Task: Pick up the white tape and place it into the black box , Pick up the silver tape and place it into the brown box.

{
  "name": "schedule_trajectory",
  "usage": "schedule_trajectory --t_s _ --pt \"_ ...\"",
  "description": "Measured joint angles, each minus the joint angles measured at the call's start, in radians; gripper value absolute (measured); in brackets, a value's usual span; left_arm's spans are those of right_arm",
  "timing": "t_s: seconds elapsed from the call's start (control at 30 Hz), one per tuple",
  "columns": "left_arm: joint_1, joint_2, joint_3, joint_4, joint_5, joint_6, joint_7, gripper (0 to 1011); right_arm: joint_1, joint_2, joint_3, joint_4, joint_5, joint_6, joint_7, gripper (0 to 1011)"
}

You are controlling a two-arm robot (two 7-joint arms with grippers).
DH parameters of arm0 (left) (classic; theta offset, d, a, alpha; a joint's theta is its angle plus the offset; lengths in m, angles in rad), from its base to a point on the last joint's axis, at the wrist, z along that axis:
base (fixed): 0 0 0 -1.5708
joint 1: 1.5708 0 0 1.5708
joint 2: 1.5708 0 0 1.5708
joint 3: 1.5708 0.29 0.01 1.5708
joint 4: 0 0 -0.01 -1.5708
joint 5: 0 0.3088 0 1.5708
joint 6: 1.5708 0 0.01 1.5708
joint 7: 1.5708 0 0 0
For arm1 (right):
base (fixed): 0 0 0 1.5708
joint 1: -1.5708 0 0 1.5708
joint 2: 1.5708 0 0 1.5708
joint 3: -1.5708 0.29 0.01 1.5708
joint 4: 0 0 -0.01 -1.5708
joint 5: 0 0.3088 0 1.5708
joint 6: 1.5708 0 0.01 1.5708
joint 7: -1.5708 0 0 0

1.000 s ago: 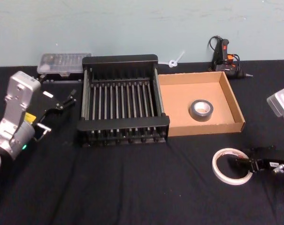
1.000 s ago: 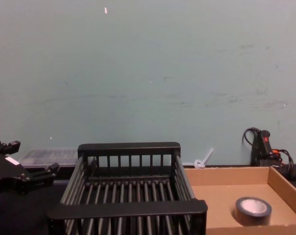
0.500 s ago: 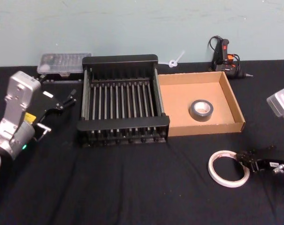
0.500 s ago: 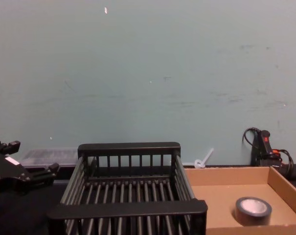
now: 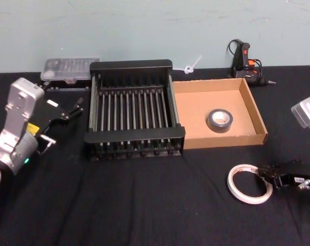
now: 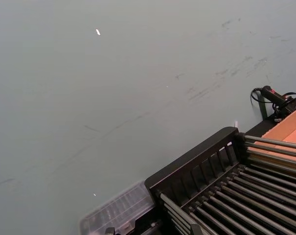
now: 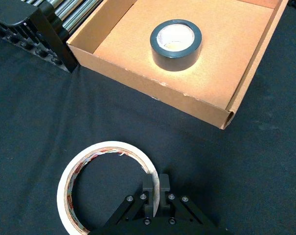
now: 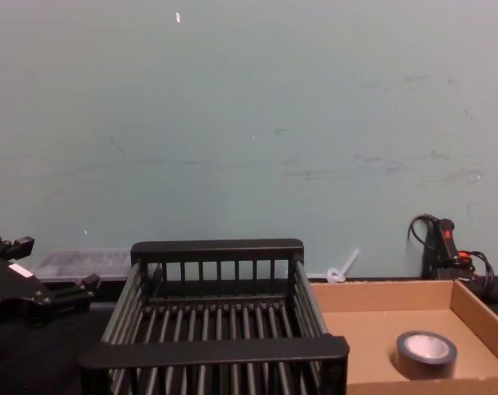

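The white tape (image 5: 230,183) lies flat on the black cloth at the near right, in front of the brown box (image 5: 226,139). My right gripper (image 5: 266,173) is low on its right side; in the right wrist view the gripper (image 7: 156,188) is shut on the white tape (image 7: 108,146), pinching its rim. The silver tape (image 5: 219,120) (image 7: 175,44) (image 8: 425,354) rests inside the brown box (image 7: 152,85). The black box (image 5: 130,65) (image 8: 216,350) stands left of it with nothing inside. My left gripper (image 5: 62,120) (image 8: 34,288) hangs open left of the black box, holding nothing.
A clear plastic case (image 5: 70,69) sits behind the left arm at the back left. A black glue gun (image 5: 244,61) with cable and a small white part (image 5: 191,65) lie along the back edge by the wall. Bare black cloth stretches across the front.
The white tape has slid slightly left on the cloth, and the right gripper's fingers now sit at its right rim instead of reaching inside the ring. The left arm has not moved.
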Motion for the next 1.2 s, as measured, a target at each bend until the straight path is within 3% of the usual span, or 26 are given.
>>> schedule_trajectory --t_s 0.27,0.9,1.2 --pt "0.000 0.000 0.000 0.000 0.000 0.000 0.000 1001 0.000 0.000 0.000 0.000 0.000 0.000 0.000 78" --pt "0.000 0.000 0.000 0.000 0.000 0.000 0.000 1001 -0.015 0.019 0.023 -0.048 0.033 -0.056 0.006 78" --pt "0.000 0.000 0.000 0.000 0.000 0.000 0.000 1001 0.033 -0.002 0.013 -0.051 0.028 -0.087 -0.003 78"
